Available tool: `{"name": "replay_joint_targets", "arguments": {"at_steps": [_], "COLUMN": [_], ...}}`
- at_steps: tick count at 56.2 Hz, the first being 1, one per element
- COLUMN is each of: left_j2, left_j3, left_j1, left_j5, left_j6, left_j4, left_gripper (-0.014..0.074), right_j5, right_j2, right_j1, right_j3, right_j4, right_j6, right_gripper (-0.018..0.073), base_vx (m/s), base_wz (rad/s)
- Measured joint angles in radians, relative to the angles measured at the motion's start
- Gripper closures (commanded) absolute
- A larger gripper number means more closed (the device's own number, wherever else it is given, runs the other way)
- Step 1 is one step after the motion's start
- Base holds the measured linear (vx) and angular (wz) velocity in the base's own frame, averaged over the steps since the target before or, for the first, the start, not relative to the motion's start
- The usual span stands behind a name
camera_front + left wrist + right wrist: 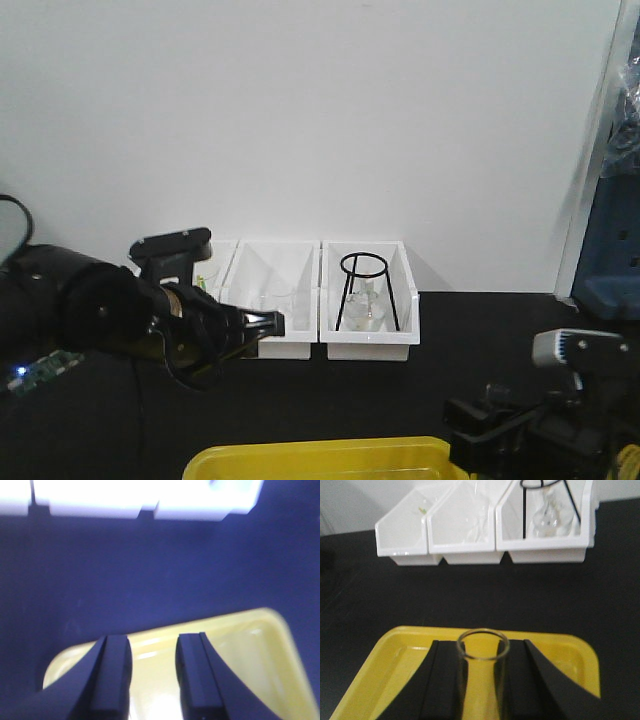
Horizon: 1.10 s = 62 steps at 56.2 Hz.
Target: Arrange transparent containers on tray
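- As the right gripper (482, 652) is clamped on one test tube (481, 680) above the yellow tray (390, 655), we judge we are in the placing step.
- We see the left gripper (152, 650) over the tray near its rim, jaws apart, nothing between them.
- Next we should lower the test tube, lay it gently inside the tray, then release.

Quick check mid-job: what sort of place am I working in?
Probably a lab bench mock-up. The right end effector holds a glass test tube at a yellow tray, and white bins by the wall include one with a flask inside a black ring stand.
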Motion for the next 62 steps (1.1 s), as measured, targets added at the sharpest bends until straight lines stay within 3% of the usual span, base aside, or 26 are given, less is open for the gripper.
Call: {"name": "replay_joint_targets", "arguments": {"at_steps": [23,40,53,62], "left_j2": [-0.13,-0.132,-0.132,-0.132], "left_j3": [-0.016,-0.016,-0.016,-0.016], "left_j1": [0.0,0.0,0.0,0.0], "left_j5": [0.001,0.007,0.007,0.007], "left_j6": [0.058,0.066,0.066,0.066], "left_j4": [0.003,0.003,0.003,0.003], "left_gripper": [0.0237,0.0237,0.0237,0.0237], "right_j5": [-0.149,-0.167,-0.168,-0.167], "right_j2": [0.381,0.489,0.559,0.592], "right_j1": [0.0,0.0,0.0,0.0], "right_j3": [-0.121,-0.211,-0.216,-0.216], "right_j4": [-0.02,-0.199,-0.199,-0.201], "right_j6": [0.072,0.247,0.251,0.251], "right_gripper": [0.0571,0.0571,0.0552,0.049], "base_vx": [0.0,0.0,0.0,0.0], "base_wz": [0.0,0.0,0.0,0.0]}}
